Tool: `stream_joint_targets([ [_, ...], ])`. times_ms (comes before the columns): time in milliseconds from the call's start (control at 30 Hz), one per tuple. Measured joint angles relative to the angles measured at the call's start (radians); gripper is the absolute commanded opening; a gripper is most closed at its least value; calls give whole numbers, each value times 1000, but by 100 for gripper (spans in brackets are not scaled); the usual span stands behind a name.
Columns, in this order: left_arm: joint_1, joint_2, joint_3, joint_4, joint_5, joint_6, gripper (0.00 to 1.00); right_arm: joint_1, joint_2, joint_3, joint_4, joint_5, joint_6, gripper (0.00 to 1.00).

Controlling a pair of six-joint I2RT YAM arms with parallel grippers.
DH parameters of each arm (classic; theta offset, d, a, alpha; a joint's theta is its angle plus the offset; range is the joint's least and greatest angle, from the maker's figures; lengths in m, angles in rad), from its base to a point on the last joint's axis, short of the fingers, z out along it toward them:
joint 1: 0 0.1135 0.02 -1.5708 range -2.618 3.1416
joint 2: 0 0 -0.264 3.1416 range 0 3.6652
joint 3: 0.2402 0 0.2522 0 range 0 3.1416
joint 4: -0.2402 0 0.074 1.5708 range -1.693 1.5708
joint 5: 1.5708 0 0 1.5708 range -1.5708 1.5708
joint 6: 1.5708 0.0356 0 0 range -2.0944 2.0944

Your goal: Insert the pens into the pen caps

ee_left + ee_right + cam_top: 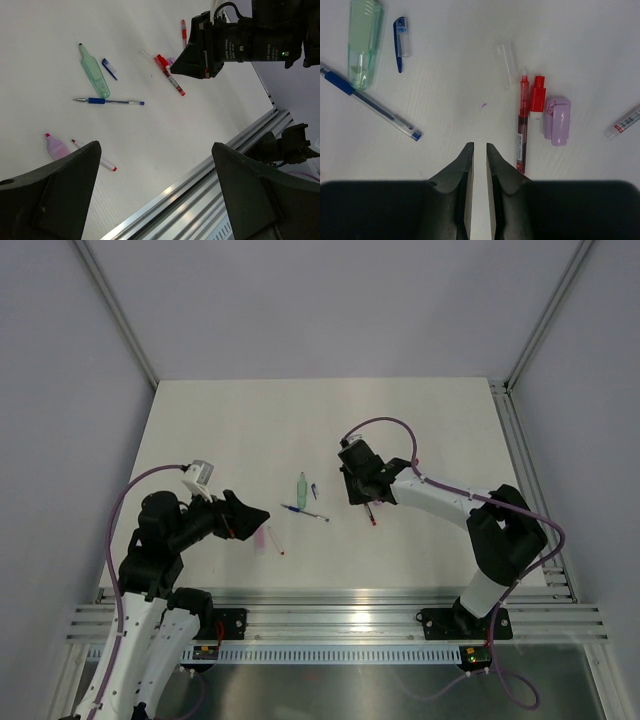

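My right gripper (358, 492) hangs low over the table's middle, jaws closed to a narrow slit with nothing between them (480, 146). Just to its right lie a red pen (523, 122), a red cap (537, 93), a pale pink cap (556, 120) and a clear cap (506, 62). To its left lie a blue pen (370, 104), a blue cap (401, 42) and a pale green highlighter (364, 42). My left gripper (245, 518) is wide open and empty (155, 192), held above a stubby pink marker (56, 146) and a slim red-tipped pen (95, 156).
Another red-and-white pen (625, 121) lies to the right of the pink cap. An aluminium rail (330, 595) runs along the table's near edge. Grey walls enclose the left, right and back sides.
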Motion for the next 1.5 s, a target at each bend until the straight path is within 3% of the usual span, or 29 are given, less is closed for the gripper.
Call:
stream_joint_targets([
  [867,0,24,-11,13,34,-4,95,-77,93,-32,-21,36,27,28],
  [1500,7,22,-11,13,34,-6,95,-77,122,-32,-25,2,27,23],
])
